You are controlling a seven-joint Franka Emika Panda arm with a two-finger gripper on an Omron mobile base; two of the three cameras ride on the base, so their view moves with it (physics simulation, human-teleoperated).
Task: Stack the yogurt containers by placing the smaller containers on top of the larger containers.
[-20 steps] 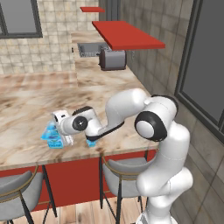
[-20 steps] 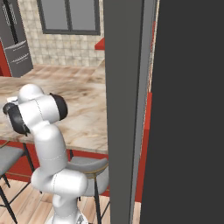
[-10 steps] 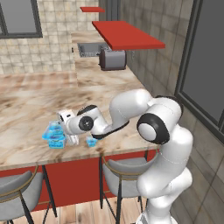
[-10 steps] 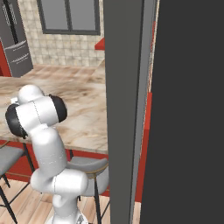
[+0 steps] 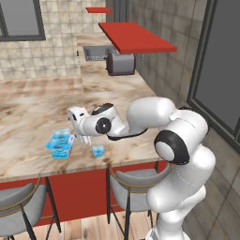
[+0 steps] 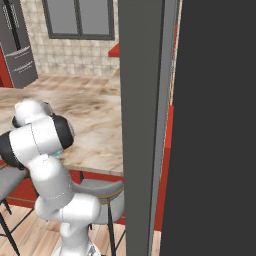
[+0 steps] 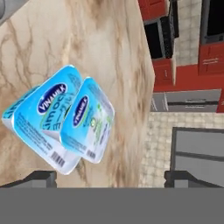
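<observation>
Its hand (image 5: pixel 78 138) newly opened and empty, the robot has released the mid-sized tub (image 7: pixel 87 119) onto the largest tub (image 7: pixel 39 118) on the desk (image 5: pixel 28 108), leaving the tiny cup (image 5: pixel 98 150) beside them unstacked.

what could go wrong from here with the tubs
1. The mid-sized tub sits off-centre on the widest tub, overhanging one side in the hand view; it may slip off if nudged.
2. The open pincer hangs right beside the stack, so pulling away carelessly could knock it.
3. The tiny cup stands close to the counter edge and near the arm; a bump could push it off.
</observation>
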